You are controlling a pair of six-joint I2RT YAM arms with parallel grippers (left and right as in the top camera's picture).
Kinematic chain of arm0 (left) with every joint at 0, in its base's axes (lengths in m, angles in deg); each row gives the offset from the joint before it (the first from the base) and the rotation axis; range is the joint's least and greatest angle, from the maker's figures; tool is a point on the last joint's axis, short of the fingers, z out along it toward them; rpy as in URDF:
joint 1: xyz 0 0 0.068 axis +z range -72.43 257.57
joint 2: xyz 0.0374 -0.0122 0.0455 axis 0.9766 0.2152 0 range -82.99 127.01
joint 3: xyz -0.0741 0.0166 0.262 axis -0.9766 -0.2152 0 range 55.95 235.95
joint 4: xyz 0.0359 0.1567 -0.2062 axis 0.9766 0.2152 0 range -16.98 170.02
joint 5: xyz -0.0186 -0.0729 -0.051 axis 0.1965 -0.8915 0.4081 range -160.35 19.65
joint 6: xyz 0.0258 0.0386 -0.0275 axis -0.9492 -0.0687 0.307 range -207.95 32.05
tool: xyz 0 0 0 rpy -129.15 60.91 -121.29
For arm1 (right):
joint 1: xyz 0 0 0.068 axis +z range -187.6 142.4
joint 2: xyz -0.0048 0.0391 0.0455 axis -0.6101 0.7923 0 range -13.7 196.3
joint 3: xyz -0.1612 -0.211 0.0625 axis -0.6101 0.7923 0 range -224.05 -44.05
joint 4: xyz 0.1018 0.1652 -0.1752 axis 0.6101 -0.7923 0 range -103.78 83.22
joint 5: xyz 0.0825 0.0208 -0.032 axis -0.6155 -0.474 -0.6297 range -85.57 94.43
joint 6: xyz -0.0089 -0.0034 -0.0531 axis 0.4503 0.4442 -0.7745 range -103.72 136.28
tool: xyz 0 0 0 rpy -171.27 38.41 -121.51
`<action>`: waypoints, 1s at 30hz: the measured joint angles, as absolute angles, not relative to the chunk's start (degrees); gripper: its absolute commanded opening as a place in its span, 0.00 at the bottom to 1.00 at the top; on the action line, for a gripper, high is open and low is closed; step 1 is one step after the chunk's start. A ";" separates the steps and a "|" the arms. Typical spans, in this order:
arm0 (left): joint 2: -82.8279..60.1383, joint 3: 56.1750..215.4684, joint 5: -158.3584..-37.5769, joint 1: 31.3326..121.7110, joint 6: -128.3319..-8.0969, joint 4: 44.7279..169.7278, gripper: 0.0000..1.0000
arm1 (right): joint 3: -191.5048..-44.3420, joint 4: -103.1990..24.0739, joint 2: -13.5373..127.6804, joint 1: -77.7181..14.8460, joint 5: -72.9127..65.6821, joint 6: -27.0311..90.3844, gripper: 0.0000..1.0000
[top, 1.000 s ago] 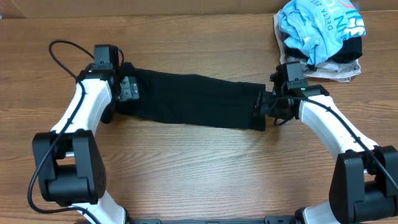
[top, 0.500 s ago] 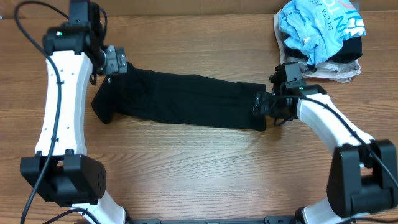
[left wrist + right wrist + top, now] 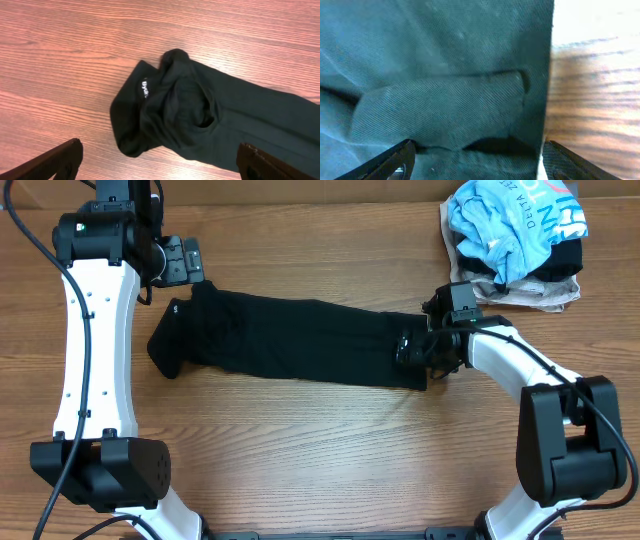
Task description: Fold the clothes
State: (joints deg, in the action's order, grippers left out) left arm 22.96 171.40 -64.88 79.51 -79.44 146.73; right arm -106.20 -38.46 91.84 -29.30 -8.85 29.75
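Note:
The black shirt (image 3: 300,340) lies folded into a long narrow band across the middle of the wooden table (image 3: 300,450). Its left end droops into a rumpled collar with a small white label (image 3: 144,89). My left gripper (image 3: 183,260) is open and empty, raised behind the shirt's left end. In the left wrist view the gripper (image 3: 160,147) has its jaws wide apart above the shirt (image 3: 200,115). My right gripper (image 3: 408,350) is open, low over the shirt's right end. In the right wrist view the jaws (image 3: 477,145) straddle a fold of the fabric (image 3: 445,75).
A pile of other clothes sits at the back right corner: a light blue tee (image 3: 515,220) on top, a beige garment (image 3: 545,295) beneath. The left arm's black cable loops at the far left edge.
My left gripper has let go of the shirt's left end and risen back and away from it. My right gripper has edged slightly left onto the shirt's right end.

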 measured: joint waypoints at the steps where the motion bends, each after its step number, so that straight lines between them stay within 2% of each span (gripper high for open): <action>1: 22.96 171.40 -65.31 79.51 -79.44 146.73 1.00 | -106.20 -37.93 91.92 -29.33 -9.13 29.73 0.85; 20: 22.96 171.40 -67.81 79.51 -79.85 146.76 1.00 | -102.20 -27.90 91.62 -29.37 -13.05 30.02 0.84; 30: 22.96 171.40 -67.78 79.51 -80.71 147.08 1.00 | -101.78 -27.14 91.55 -29.37 -13.20 30.23 0.80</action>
